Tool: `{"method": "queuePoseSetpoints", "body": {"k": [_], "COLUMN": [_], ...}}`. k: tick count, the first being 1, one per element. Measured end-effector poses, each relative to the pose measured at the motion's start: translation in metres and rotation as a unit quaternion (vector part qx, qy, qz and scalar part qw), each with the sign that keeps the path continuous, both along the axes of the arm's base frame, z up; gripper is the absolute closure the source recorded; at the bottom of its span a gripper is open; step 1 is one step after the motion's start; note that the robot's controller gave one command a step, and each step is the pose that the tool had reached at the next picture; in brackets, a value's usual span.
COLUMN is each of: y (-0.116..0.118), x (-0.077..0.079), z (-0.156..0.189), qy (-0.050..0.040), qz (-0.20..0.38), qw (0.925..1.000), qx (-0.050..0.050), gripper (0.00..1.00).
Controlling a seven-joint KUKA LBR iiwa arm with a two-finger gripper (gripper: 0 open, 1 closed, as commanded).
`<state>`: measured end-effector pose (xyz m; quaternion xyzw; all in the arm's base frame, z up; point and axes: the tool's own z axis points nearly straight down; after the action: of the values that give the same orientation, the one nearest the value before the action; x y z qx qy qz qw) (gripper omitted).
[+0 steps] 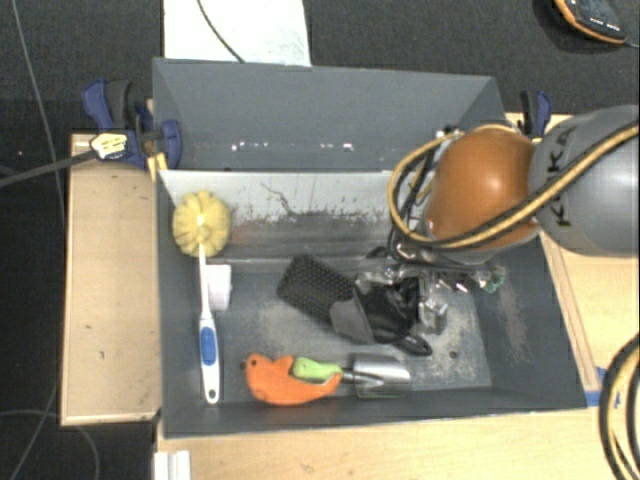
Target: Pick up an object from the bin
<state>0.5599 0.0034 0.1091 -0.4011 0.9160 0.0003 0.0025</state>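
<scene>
One arm (480, 188) hangs low beside a black ridged piece (315, 283) and grey scrap (350, 318).

Yellow-headed white-blue brush (208, 348), orange-green tool (283, 384), black gridded pad (312, 283); grey bin (522, 353)

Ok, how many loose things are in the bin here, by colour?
Yellow-headed white brush: 1
White block: 1
Black ribbed pad: 1
Dark grey piece: 1
Orange-and-green thing: 1
Total: 5
</scene>
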Motion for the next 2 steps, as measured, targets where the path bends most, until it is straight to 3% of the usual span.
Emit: {"method": "queuePoseSetpoints", "body": {"k": [1,2], "y": [0.041,0.006], "x": [0.008,0.023], "z": [-0.029,-0.035], "qy": [-0.0023,-0.0035], "qz": [-0.215,0.093], "qw": [0.9766,0.9957], "qx": [0.000,0.000], "gripper": [0.00,1.00]}}
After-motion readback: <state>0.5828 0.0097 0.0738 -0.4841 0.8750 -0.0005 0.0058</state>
